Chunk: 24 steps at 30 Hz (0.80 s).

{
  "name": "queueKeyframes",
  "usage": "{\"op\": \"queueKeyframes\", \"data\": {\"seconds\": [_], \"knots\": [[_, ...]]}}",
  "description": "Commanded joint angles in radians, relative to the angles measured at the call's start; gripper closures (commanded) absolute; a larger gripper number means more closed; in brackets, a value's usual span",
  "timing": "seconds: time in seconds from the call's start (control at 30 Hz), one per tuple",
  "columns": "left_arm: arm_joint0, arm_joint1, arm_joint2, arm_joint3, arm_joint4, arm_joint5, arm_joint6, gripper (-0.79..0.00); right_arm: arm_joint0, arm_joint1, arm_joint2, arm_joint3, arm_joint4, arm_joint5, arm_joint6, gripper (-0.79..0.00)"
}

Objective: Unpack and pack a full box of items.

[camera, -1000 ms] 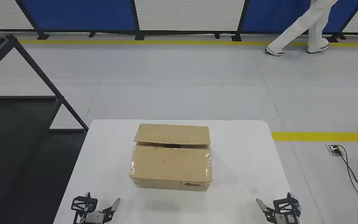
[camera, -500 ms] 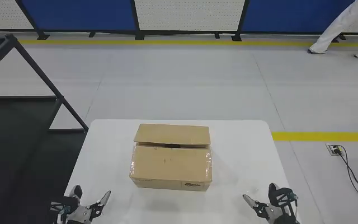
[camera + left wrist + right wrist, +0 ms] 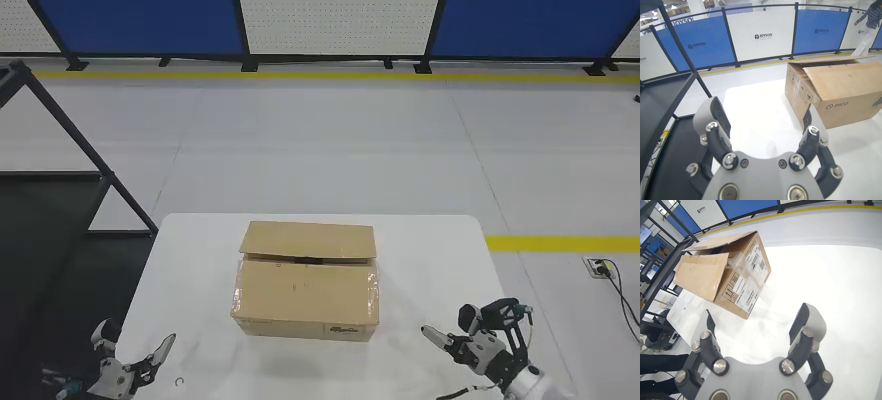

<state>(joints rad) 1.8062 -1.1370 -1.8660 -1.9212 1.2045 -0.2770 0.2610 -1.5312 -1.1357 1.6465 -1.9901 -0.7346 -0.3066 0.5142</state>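
A brown cardboard box (image 3: pixel 306 282) stands in the middle of the white table (image 3: pixel 430 270), its top flaps loosely folded with a dark gap between them. The box (image 3: pixel 838 87) fills one side of the left wrist view, and the box (image 3: pixel 721 275) shows labels and loose clear tape on its end in the right wrist view. My left gripper (image 3: pixel 133 362) hovers open and empty at the table's near left corner, short of the box. My right gripper (image 3: pixel 447 336) is open and empty at the near right, level with the box's front. Both grippers (image 3: pixel 763 111) (image 3: pixel 757 317) have only bare table between their fingers.
A black metal rack (image 3: pixel 60 130) stands off the table's left side, close to the left arm. Bare table surface lies on both sides of the box and behind it. Blue and white partition panels (image 3: pixel 330 25) line the far floor.
The left gripper has slid outward toward the left front corner. The right gripper has moved forward and up the right side toward the box. The person walking at the back has left the top view.
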Motion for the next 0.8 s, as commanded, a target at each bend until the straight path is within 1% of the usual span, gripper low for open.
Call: {"op": "queueKeyframes", "data": {"seconds": [0.0,0.2,0.37,0.5,0.63,0.77], "knots": [[0.000,0.000,0.000,0.000,0.000,0.000,0.000,-0.785,0.000,0.000,0.000,0.000,0.001,0.000,-0.001,-0.785],[-0.002,0.000,0.000,-0.001,-0.002,0.003,-0.003,-0.785,-0.001,-0.001,-0.003,0.002,0.005,0.003,-0.006,-0.785],[-0.060,-0.001,0.009,-0.025,-0.046,0.017,-0.104,-0.785,0.047,-0.001,-0.044,0.002,0.059,0.006,0.027,-0.785],[-0.110,0.002,0.005,-0.039,-0.080,0.010,-0.190,-0.785,0.089,0.000,-0.055,0.012,0.179,-0.023,0.069,-0.785],[-0.162,0.007,0.004,-0.047,-0.111,-0.036,-0.286,-0.785,0.125,0.003,-0.051,0.031,0.323,-0.037,0.129,-0.785],[-0.206,0.010,0.014,-0.042,-0.100,-0.037,-0.320,-0.785,0.165,0.008,-0.038,0.060,0.435,-0.056,0.191,-0.785]]}}
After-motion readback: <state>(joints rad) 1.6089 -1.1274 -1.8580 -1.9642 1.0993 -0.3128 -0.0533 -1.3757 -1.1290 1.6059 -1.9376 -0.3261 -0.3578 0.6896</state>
